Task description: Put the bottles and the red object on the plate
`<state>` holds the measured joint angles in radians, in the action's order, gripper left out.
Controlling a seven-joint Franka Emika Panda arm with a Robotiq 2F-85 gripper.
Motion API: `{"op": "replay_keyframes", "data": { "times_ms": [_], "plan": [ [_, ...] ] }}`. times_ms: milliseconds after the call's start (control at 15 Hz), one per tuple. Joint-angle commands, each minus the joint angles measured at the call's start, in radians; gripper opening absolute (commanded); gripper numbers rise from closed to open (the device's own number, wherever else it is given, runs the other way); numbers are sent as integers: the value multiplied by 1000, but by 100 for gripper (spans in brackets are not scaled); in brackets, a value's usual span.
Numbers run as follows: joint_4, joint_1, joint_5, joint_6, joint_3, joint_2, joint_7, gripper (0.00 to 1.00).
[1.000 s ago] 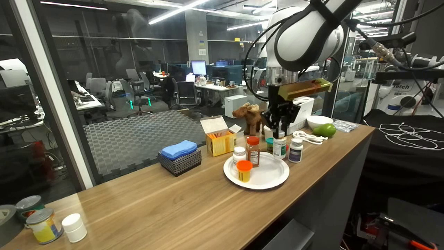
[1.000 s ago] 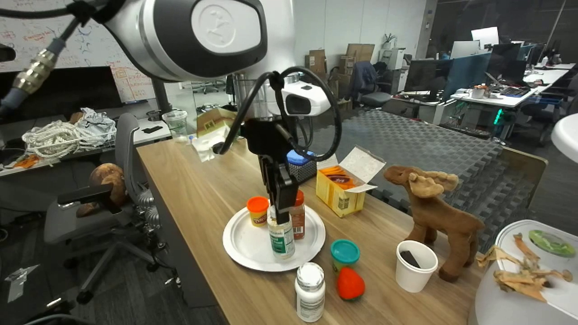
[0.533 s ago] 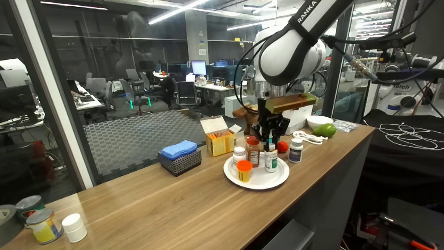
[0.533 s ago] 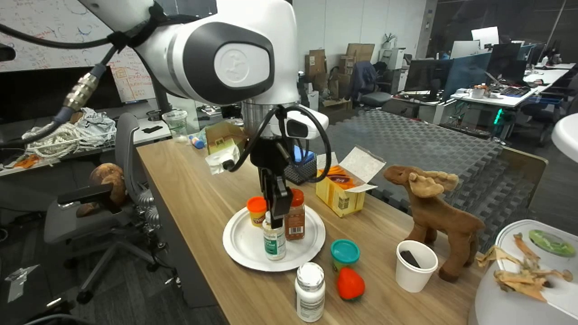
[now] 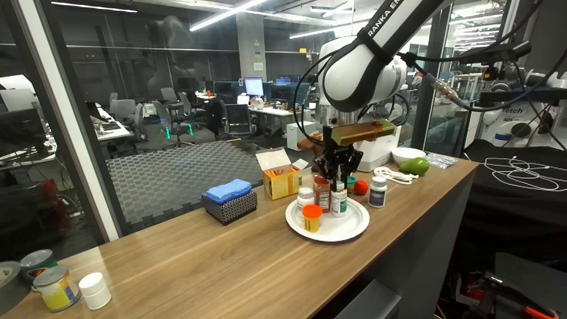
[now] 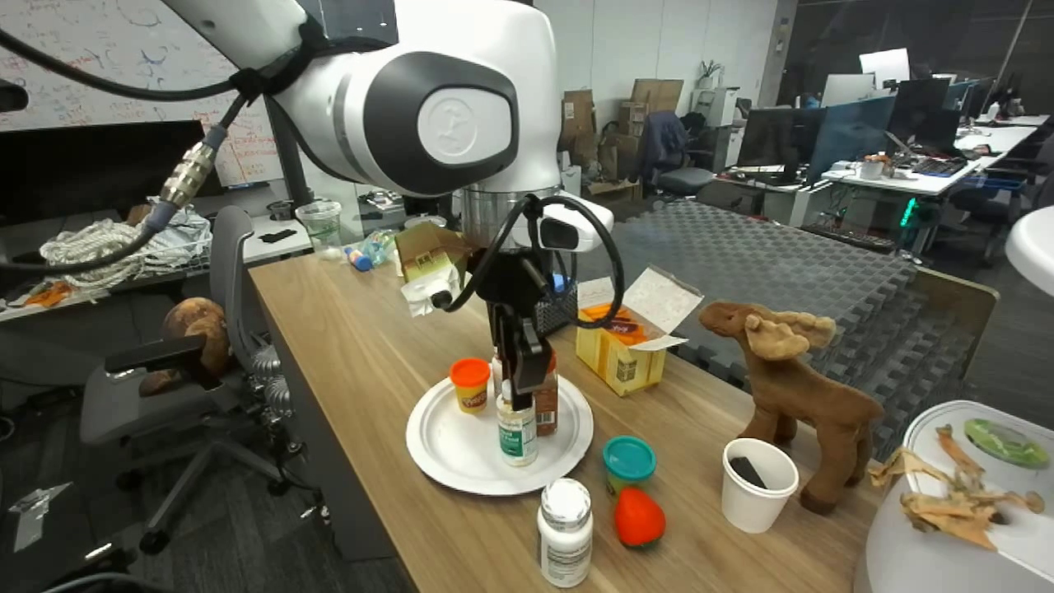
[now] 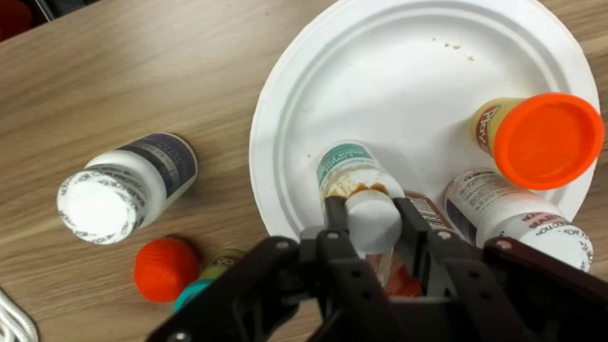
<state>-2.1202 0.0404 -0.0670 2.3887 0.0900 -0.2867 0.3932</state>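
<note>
Bottles (image 7: 498,202) on white plate (image 7: 403,85)

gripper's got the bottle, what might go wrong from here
Tipping: the gripper pinches the green-labelled bottle near its narrow top, and I can't tell whether its base touches the plate; releasing early might topple it.
Knocking: the red-capped jar stands close beside it, so the jaws may bump it as they open.
Rolling: the red strawberry-like object looks rounded and could roll when reached for.
</note>
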Motion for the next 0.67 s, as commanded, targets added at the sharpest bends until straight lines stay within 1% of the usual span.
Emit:
{"op": "replay_keyframes", "data": {
  "times_ms": [0,67,133,200,267,333,600],
  "plan": [
    [24,-14,3,15,17,-12,15,15],
    [22,-14,2,15,18,-11,15,15],
    [20,-14,3,13,18,-9,13,24],
    [19,-13,1,12,20,-8,13,55],
    [19,-12,0,9,21,-6,12,56],
    [19,-11,4,3,21,-1,6,62],
    [15,-11,-16,-13,41,32,21,93]
  ]
}}
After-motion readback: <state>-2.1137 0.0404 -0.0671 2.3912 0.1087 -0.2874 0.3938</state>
